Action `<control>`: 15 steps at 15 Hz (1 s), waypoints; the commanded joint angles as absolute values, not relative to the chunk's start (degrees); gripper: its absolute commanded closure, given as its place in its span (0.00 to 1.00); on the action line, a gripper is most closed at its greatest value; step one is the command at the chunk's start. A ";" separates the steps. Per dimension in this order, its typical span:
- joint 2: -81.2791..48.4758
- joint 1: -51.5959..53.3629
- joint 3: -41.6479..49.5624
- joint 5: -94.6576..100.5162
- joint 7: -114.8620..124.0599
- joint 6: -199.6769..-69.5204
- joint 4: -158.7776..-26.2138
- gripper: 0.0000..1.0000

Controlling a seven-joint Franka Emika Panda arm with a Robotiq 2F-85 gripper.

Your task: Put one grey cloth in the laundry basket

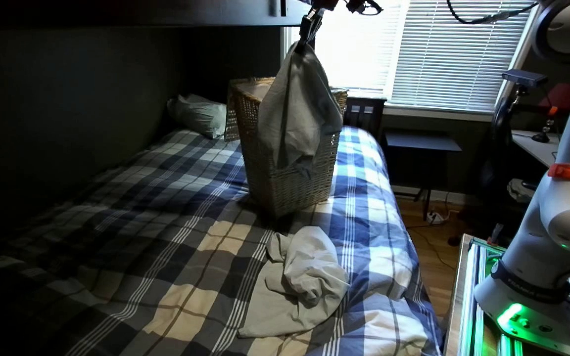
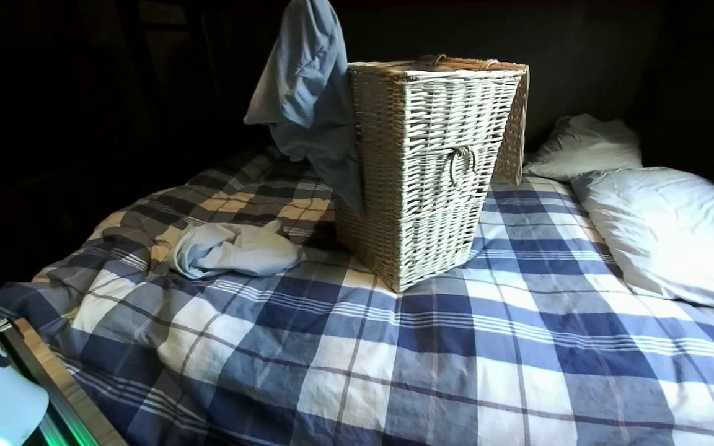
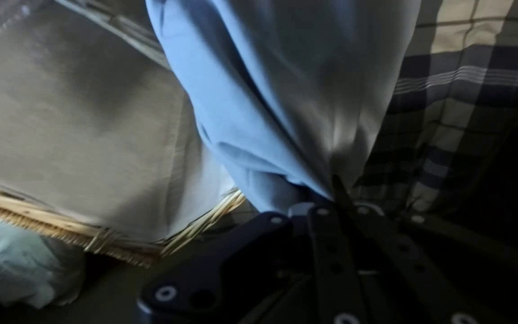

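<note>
My gripper (image 1: 303,45) is shut on the top of a grey cloth (image 1: 297,109). The cloth hangs down long and loose. In an exterior view the held cloth (image 2: 307,99) hangs outside the basket's side wall; I cannot tell whether it touches. The wicker laundry basket (image 1: 300,193) stands upright on the bed with its top open, also in an exterior view (image 2: 437,179). In the wrist view the gripper (image 3: 335,193) pinches the cloth (image 3: 259,99) beside the basket's lined opening (image 3: 83,126). Another grey cloth (image 1: 309,277) lies crumpled on the bed, also in an exterior view (image 2: 236,248).
The basket's lid (image 2: 512,136) hangs open down its far side. The bed has a plaid cover (image 1: 176,237). Pillows (image 2: 673,229) lie beyond the basket. A dark overhead bunk edge (image 1: 141,12) runs above the bed. A window with blinds (image 1: 443,59) is behind.
</note>
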State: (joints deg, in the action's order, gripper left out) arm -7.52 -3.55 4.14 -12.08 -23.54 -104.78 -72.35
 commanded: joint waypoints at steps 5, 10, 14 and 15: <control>-17.41 -3.56 6.95 -4.07 -20.55 -128.42 -65.79 0.99; -20.65 -3.60 13.03 7.05 -14.49 -135.49 -63.32 0.99; -21.64 -3.67 16.71 13.18 -11.92 -139.01 -65.25 0.99; -21.71 -3.80 16.92 13.28 -12.06 -139.89 -66.11 0.99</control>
